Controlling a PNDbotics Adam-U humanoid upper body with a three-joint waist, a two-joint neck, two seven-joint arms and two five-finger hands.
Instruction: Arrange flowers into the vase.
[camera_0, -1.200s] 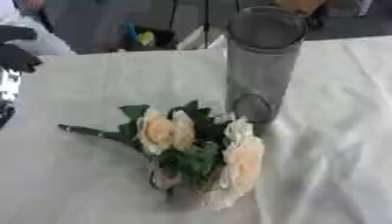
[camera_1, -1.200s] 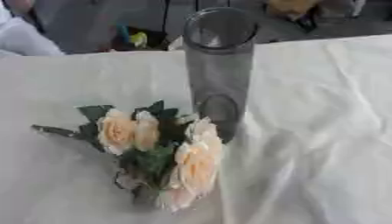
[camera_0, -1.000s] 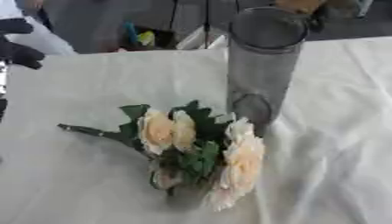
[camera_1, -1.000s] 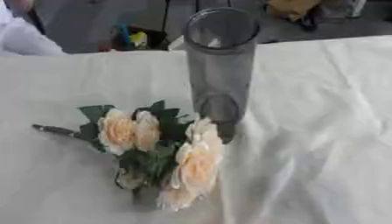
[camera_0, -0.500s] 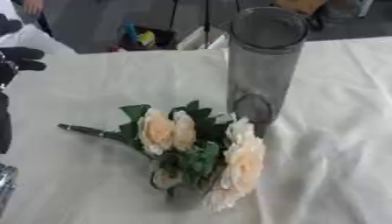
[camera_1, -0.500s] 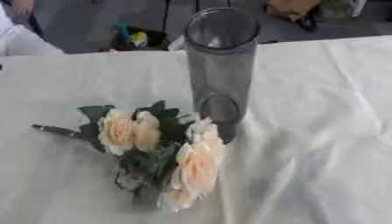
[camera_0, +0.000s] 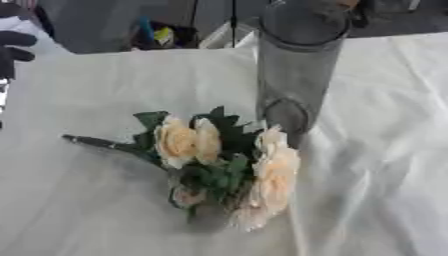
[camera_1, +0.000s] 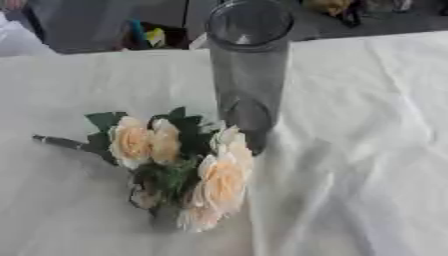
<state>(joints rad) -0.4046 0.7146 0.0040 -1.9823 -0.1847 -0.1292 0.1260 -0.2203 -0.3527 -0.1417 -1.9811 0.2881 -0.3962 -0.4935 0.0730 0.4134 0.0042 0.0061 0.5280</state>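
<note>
Flowers (camera_0: 223, 167) lie flat on the counter (camera_0: 385, 150), near the middle, just in front of the vase (camera_0: 296, 75). It's a bunch of cream-peach blooms with dark green leaves; one stem (camera_0: 92, 142) pokes out to my left. The rightmost bloom sits just beside the vase base — I can't tell whether it touches.

Vase stands upright behind the bunch: a tall clear cylinder with an open mouth, nothing inside it. No flowers in it yet.

Counter is covered with a white cloth (camera_1: 367, 165), wrinkled, with folds running down the right side.

My left hand (camera_0: 13, 47) shows only at the upper left edge of the left eye view — dark fingers, well apart from the flowers and the vase and touching neither. The fingers look extended with nothing in them, but only part of the hand is in frame. It doesn't show in the right eye view.

My right hand is out of both views.

Beyond the far counter edge there's dark clutter, with a small blue and yellow item (camera_1: 144, 35) among it.
</note>
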